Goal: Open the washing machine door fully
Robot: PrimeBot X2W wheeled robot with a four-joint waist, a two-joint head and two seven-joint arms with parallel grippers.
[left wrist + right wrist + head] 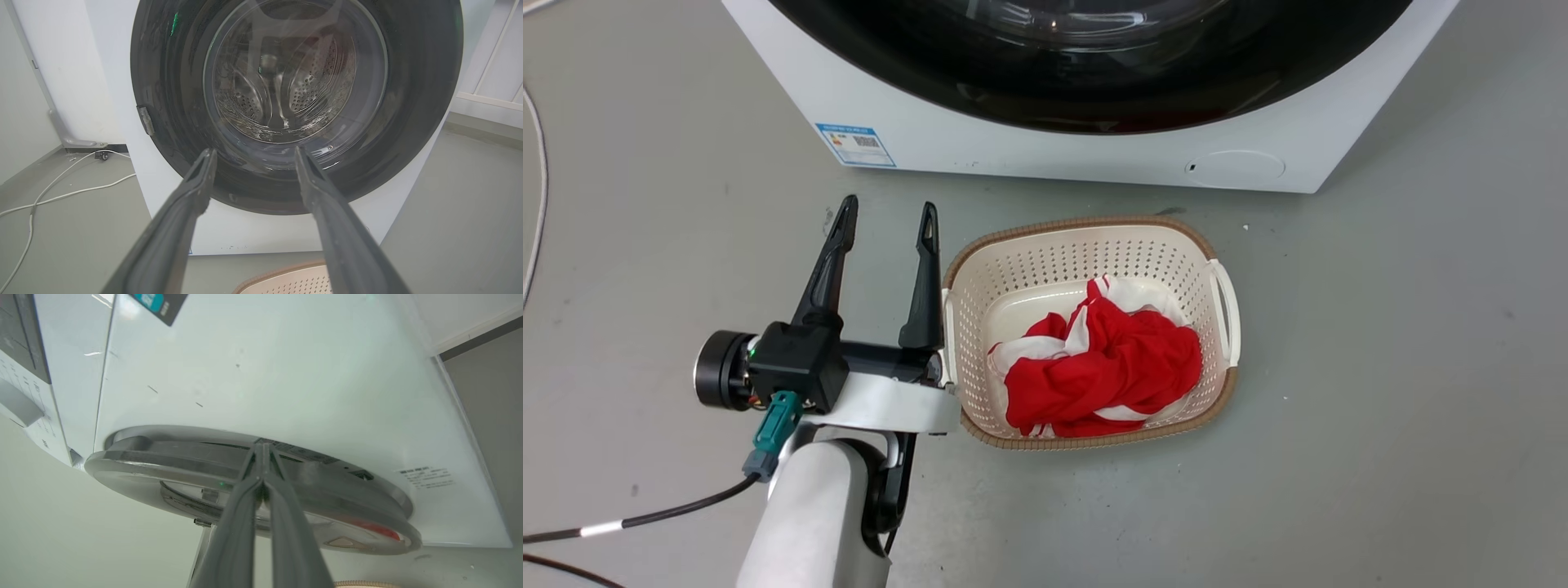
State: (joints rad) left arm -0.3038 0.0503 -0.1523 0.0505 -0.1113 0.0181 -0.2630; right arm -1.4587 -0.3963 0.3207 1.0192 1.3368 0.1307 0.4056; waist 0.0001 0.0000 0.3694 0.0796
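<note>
Treat washing machine door (416, 102) as rigid, heavy, slick; hook its rim with pressed-together right gripper (261, 457), not spread left gripper (886, 220).

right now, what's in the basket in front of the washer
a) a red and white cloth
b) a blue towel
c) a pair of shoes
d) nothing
a: the head view shows the basket holding a crumpled red and white cloth.
</note>
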